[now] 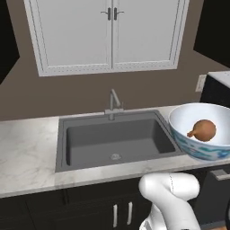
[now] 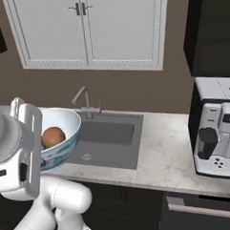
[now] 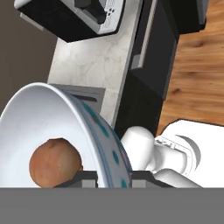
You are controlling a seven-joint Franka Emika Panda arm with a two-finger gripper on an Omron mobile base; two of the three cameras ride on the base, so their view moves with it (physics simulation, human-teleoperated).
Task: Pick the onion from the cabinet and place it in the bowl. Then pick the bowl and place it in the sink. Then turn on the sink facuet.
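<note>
Bowl: wide, white inside, pale blue pattern outside; lifted, over the right edge of the sink basin and the counter beside it in the left base view; tilted in the hand view, rim running up from the bottom edge.
Onion: orange-brown bulb, short pointed tip to its left; lies inside the bowl on the white inner wall, touching it.
Gripper: at the bottom of the hand view, fingers closed on the bowl's rim, one inside, one outside; contact itself half cut off by the frame edge, so grip looks firm but hard to confirm.
Sink: dark grey basin set in the counter, drain in the middle of its floor.
Sink facuet: slim grey tap, angled spout, stands at the back edge of the sink, centre; well apart from the bowl.
Counter: pale marble, runs both sides of the sink.
Coffee machine: black and white, on the counter right of the sink, well apart from the bowl.
Cabinet: white double doors above the sink, both closed, handles at the centre seam.
Arm: white link rises at the lower right of the left base view, in front of the dark lower cupboards.
</note>
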